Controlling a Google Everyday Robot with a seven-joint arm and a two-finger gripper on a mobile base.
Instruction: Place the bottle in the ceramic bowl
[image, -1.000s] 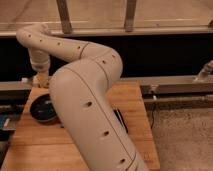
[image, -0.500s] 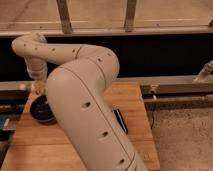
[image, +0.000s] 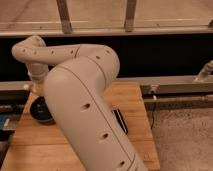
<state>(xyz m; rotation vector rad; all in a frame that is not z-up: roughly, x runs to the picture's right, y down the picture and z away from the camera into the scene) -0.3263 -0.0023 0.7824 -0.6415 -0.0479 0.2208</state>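
Note:
The ceramic bowl (image: 40, 112) is black and sits at the left edge of the wooden table (image: 30, 147); the arm covers its right part. My arm bends back on itself and its wrist comes down right above the bowl. The gripper (image: 38, 91) is at the end of that wrist, just over the bowl's far rim and mostly hidden behind the big arm link. A small yellowish patch (image: 33, 89) shows there; I cannot tell whether it is the bottle. Otherwise the bottle is hidden.
A flat black bar (image: 120, 121) lies on the table to the right of the arm. A grey metal rail (image: 175, 86) runs behind the table, below a dark panel. Speckled floor (image: 185, 140) lies to the right of the table's edge.
The arm's elbow has swung further left and the wrist has come down closer to the bowl. The bowl and the black bar have not moved.

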